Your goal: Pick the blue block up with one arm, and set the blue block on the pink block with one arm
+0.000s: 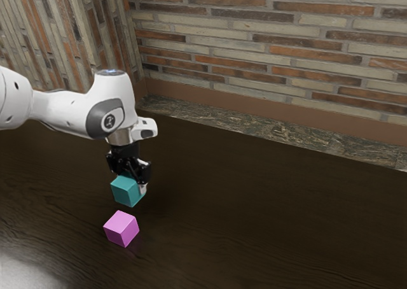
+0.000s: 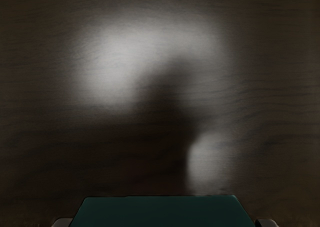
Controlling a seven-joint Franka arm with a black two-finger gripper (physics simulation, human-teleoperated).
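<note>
The blue block (image 1: 125,191) hangs clamped between the fingers of our hand (image 1: 130,181), held by two opposite faces. We judge it light, rigid and smooth-sided, so a centred, square grip suits it. The pink block (image 1: 121,228) sits below it on the worktop (image 1: 267,225), not touching.

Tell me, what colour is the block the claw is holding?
A teal, blue-green block, clearest in the exterior view.

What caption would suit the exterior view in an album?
The gripper holds the blue block in the air, close to the pink block on a dark table.
</note>
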